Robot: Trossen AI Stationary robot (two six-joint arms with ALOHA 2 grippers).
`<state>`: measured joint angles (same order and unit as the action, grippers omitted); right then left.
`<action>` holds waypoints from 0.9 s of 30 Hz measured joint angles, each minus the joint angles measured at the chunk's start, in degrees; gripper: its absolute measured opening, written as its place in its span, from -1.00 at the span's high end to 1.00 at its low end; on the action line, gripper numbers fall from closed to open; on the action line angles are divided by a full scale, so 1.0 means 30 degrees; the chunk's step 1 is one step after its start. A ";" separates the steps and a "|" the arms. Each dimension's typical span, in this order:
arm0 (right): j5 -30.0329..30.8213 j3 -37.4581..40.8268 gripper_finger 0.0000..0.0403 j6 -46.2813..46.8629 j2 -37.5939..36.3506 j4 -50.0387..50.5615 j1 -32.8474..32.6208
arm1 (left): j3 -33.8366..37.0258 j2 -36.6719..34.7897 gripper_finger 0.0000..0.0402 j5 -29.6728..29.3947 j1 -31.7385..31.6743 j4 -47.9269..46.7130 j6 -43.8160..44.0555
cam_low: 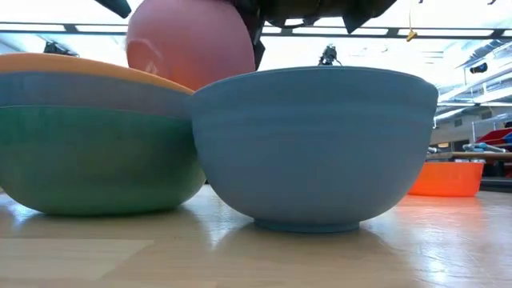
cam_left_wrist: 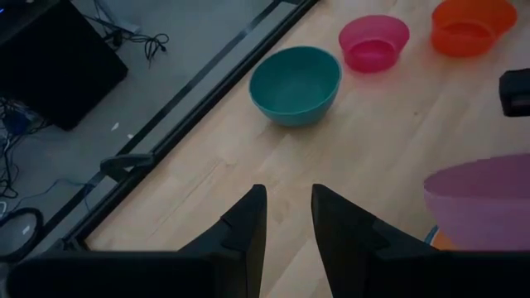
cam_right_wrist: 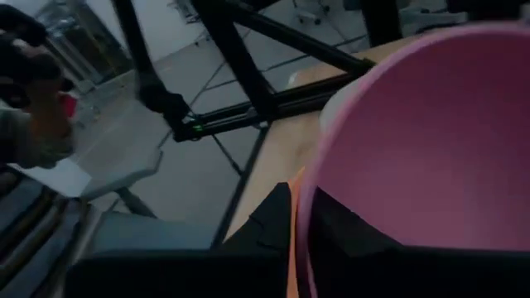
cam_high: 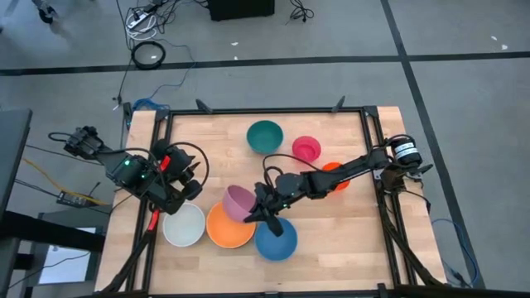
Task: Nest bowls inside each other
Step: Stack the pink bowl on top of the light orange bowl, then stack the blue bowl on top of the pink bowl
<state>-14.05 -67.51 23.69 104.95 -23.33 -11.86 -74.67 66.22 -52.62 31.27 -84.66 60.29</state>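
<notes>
Bowls are spread over the wooden desk (cam_high: 348, 232), and we see two arms above them. The right pincer (cam_high: 263, 204) reaches in to the middle of the desk and has the rim of the pink bowl (cam_high: 238, 202) between its fingers; in the right wrist view one finger sits outside the wall and the other inside, closed on the rim. The pink bowl is tilted and lifted, and it hangs over the edge of the orange bowl (cam_high: 229, 227). From the low view we see the orange bowl sitting inside a light blue one, which in turn sits inside the dull green bowl (cam_low: 96, 164), so that stack is three deep. Just beside that stack on the desk stands the blue bowl (cam_high: 276, 239), touching or nearly touching it; we cannot tell which. The white bowl (cam_high: 183, 225) rests on the other side of the stack, close to the left arm.

The left pincer (cam_left_wrist: 288, 217) hovers near the left side of the desk with its fingers a small way apart and nothing between them. Toward the far edge stand the teal bowl (cam_high: 265, 136) and the magenta bowl (cam_high: 306, 149), near each other but apart. The red-orange bowl (cam_high: 334, 175) lies under the right arm, partly hidden by it.
</notes>
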 joint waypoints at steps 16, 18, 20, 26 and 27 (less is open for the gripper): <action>-0.2086 -0.0015 0.55 0.1646 -0.1470 0.6014 0.0222 | 0.0000 0.0000 0.47 0.0066 -0.0006 0.0122 0.0007; -0.1479 -0.0015 0.56 0.1356 -0.1979 0.8683 0.0233 | 0.0000 0.0000 0.47 0.0068 -0.0007 0.0122 0.0007; -0.1119 -0.0015 0.56 0.1239 -0.2365 1.0813 0.0233 | 0.0000 0.0000 0.47 0.0066 0.0000 0.0124 0.0007; -0.0003 -0.0015 0.55 0.1103 -0.2634 1.4690 0.0200 | 0.0000 0.0000 0.47 0.0066 -0.0001 0.0173 0.0007; 0.0249 -0.0015 0.55 0.1069 -0.2595 1.5014 0.0189 | 0.0000 0.0000 0.47 0.0066 -0.0002 0.0166 0.0007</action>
<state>-13.30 -67.55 26.89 97.16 21.72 -11.29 -74.67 66.22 -52.42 31.26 -84.16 60.31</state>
